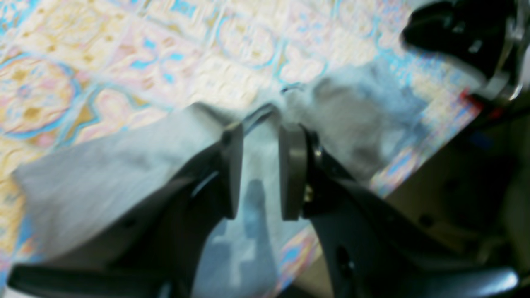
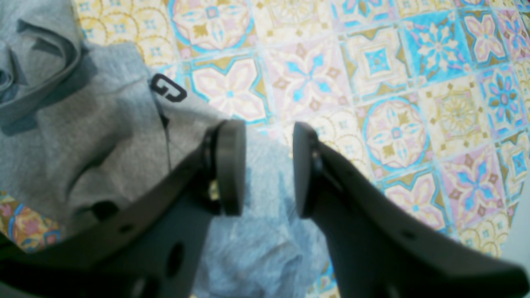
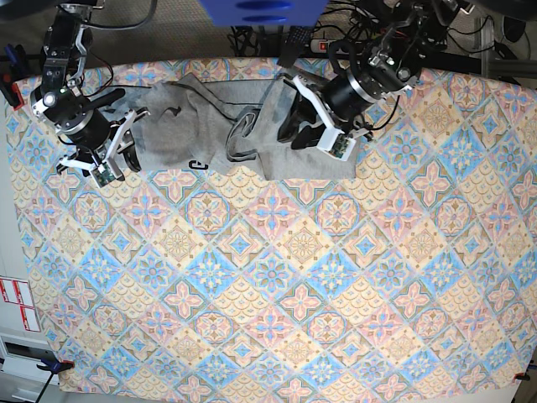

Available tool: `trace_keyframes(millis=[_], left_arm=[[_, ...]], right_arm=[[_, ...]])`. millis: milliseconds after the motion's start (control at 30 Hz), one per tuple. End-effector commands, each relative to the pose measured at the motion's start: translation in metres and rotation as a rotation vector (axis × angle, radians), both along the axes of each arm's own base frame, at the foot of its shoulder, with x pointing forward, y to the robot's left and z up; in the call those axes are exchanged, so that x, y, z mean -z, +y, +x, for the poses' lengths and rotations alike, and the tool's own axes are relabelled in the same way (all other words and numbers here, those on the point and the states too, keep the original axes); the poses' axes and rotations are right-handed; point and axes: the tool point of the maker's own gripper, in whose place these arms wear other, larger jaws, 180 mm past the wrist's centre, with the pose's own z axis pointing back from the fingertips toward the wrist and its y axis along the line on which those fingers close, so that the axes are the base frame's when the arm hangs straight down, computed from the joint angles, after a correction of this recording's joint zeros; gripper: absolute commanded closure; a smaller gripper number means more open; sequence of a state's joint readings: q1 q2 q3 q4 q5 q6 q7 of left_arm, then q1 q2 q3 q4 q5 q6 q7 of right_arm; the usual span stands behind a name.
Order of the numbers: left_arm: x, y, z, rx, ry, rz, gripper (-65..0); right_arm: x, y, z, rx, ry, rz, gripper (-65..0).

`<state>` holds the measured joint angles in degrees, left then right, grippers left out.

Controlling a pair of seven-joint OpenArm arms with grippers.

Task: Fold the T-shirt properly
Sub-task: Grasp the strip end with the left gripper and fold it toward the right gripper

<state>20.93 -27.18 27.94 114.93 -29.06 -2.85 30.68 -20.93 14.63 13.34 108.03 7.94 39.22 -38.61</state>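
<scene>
Both arms are built of black segments with silver-grey metal joints and white plastic brackets near the wrists. The left gripper (image 1: 260,171) has two dark, curved fingers ending in flat grey pads (image 1: 292,171) with rounded edges; a brass-coloured screw shows behind one pad. The right gripper (image 2: 268,167) has the same make: dark grey fingers with round holes along them, flat grey pads (image 2: 231,165), and a brass fitting at one pad's back. In the base view, black cables loop along the left arm (image 3: 373,71), and the right arm (image 3: 63,84) carries a small green light on its black body.
</scene>
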Motion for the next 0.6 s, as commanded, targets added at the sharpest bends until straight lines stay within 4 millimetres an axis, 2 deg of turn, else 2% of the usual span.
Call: trace_keyframes(millis=[0, 267, 567], left_arm=[[-0.006, 0.006, 0.005, 0.005, -0.033, 0.007, -15.8], [0.010, 0.037, 0.001, 0.029, -0.013, 0.118, -15.8], [0.065, 0.069, -0.005, -0.060, 0.113, 0.215, -15.8]], right_arm=[[-0.013, 0.001, 0.007, -0.010, -0.046, 0.009, -19.3], [-0.012, 0.001, 0.006, -0.012, -0.044, 0.009, -19.3], [-0.011, 0.002, 0.006, -0.011, -0.042, 0.013, -19.3]])
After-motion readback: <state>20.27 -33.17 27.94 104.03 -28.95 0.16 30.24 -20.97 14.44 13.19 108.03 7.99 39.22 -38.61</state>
